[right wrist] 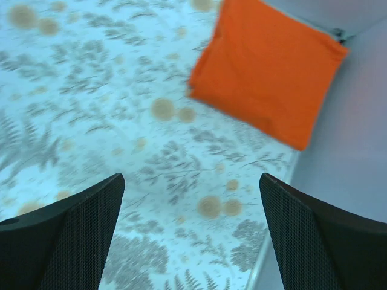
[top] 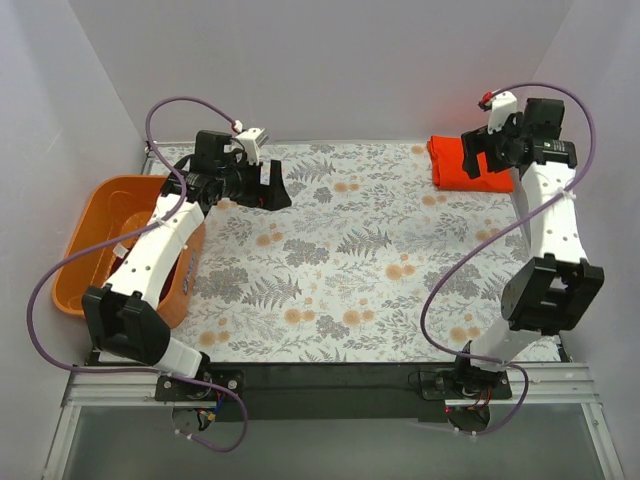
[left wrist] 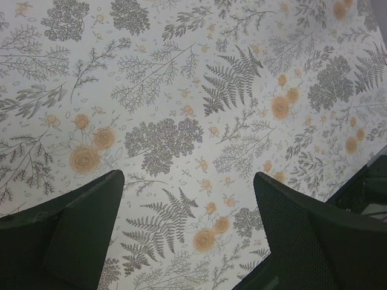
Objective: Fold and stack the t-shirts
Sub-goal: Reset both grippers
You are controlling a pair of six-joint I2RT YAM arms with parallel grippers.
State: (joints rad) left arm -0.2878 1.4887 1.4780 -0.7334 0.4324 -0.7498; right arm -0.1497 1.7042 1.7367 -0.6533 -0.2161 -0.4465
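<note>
A bright orange-red t-shirt [top: 462, 170] lies folded into a flat square at the table's far right corner; it also shows in the right wrist view [right wrist: 269, 66]. My right gripper [top: 476, 157] hovers over its near edge, open and empty [right wrist: 191, 181], with the shirt ahead of the fingertips. My left gripper [top: 273, 190] is at the far left above the bare floral tablecloth, open and empty [left wrist: 188, 178]. I cannot make out the dark maroon t-shirt for certain in any view.
A rigid orange plastic basket [top: 95, 235] stands on the table at its left edge, partly hidden by the left arm. White walls close in the back and both sides. The floral tablecloth [top: 350, 260] covers the table.
</note>
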